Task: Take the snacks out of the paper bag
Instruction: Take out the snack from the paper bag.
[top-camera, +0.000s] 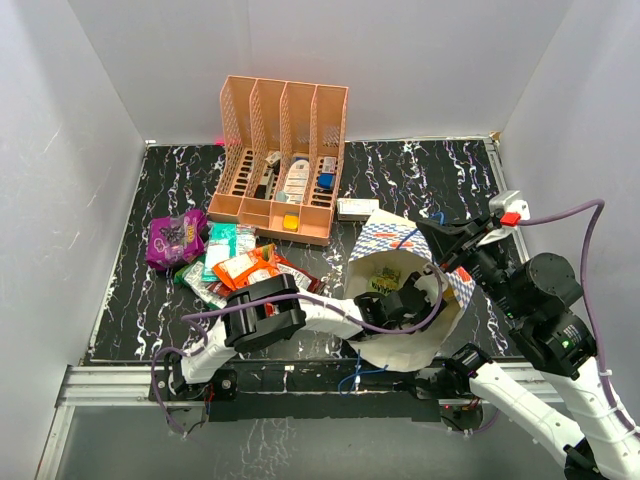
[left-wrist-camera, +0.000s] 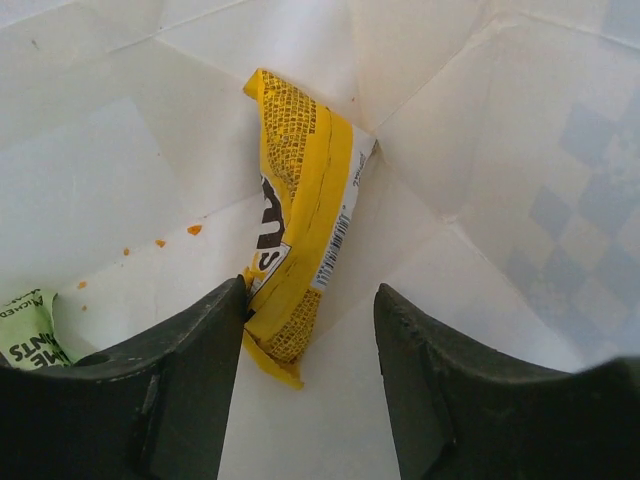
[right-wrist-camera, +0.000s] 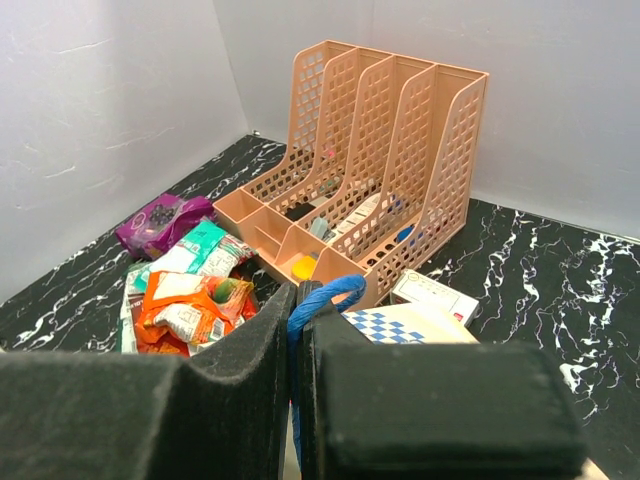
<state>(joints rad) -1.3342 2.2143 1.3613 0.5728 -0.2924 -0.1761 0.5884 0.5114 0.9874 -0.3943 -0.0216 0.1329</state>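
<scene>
The paper bag (top-camera: 385, 238), blue-and-white checkered outside, lies tipped with its mouth toward the arms. My right gripper (right-wrist-camera: 300, 330) is shut on its blue handle (right-wrist-camera: 338, 294), near the bag's top edge (top-camera: 432, 240). My left gripper (top-camera: 400, 300) is deep inside the bag, jaws open (left-wrist-camera: 312, 300). A yellow packet (left-wrist-camera: 305, 190) lies on the cream bag floor (left-wrist-camera: 480, 150), its lower end against the left finger. A green packet (left-wrist-camera: 25, 330) peeks in at the far left. Other snacks lie in a pile on the table: purple (top-camera: 175, 238), teal (top-camera: 228, 240), orange (top-camera: 248, 268).
An orange perforated file rack (top-camera: 285, 160) holding small items stands at the back centre, with a small white box (top-camera: 357, 209) just right of it. White walls enclose the black marbled table (top-camera: 430, 170). Orange crumbs (left-wrist-camera: 193, 230) dot the bag floor.
</scene>
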